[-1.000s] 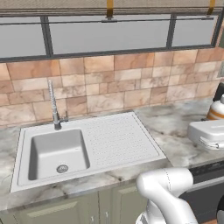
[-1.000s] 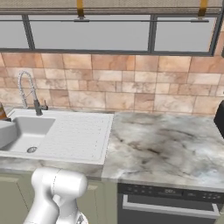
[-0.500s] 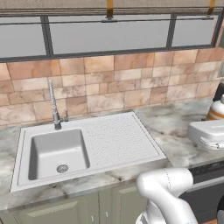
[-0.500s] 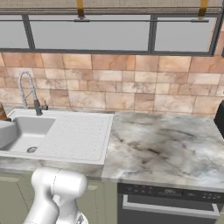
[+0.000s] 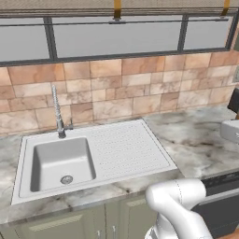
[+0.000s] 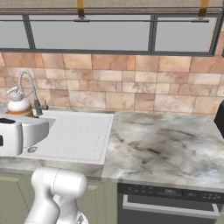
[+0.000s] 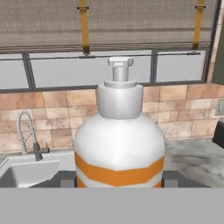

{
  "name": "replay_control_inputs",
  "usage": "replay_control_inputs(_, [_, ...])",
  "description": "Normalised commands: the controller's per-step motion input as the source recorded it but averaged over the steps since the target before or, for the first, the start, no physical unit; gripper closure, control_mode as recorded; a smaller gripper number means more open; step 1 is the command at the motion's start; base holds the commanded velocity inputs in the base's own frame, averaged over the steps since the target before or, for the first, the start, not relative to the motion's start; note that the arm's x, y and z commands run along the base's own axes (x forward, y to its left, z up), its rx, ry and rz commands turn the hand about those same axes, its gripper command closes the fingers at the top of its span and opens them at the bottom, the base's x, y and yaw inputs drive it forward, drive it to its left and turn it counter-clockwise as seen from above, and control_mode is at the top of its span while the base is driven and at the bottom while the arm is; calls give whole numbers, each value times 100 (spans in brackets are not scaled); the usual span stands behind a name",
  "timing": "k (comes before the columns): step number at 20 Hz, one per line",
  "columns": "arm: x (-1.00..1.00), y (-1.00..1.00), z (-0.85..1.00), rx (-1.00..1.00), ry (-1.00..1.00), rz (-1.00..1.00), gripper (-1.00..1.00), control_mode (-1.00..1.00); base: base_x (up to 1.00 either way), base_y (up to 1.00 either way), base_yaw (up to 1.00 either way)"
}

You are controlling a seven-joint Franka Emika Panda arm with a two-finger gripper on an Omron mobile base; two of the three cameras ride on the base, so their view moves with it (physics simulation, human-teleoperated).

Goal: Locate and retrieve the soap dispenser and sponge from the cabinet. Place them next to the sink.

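The white-and-orange soap dispenser (image 7: 119, 144) with its white pump top stood upright, close in the hand view, clasped between the dark fingers (image 7: 66, 179) of the gripper (image 7: 119, 181), one at each side of its base. In the right base view it (image 6: 17, 104) rose above the white hand, over the white inset sink (image 6: 78, 135) set in the grey marbled worktop (image 6: 166, 148), near the chrome spring-coil faucet (image 6: 30, 89).

The counter (image 6: 166, 148) right of the sink (image 5: 126, 149) lies open and bare. The faucet (image 5: 58, 114) rises at the sink's back edge. A dark appliance (image 6: 219, 118) blocks the far right edge.
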Motion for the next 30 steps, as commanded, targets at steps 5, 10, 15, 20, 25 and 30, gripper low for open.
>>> replay_control_inputs(5, [38,-85,-11,1,7,5,100,-100,0,0,0])
replay_control_inputs(10, [69,-58,-29,-4,10,9,100,-100,0,0,0])
replay_control_inputs(15, [72,-20,-52,-4,1,10,100,-100,0,0,0])
replay_control_inputs(20, [83,0,-67,-6,-6,16,100,-100,0,0,0])
replay_control_inputs(25, [63,-2,-48,-3,-16,13,100,-100,0,0,0])
replay_control_inputs(30, [51,-19,-29,-2,-11,7,100,-100,0,0,0])
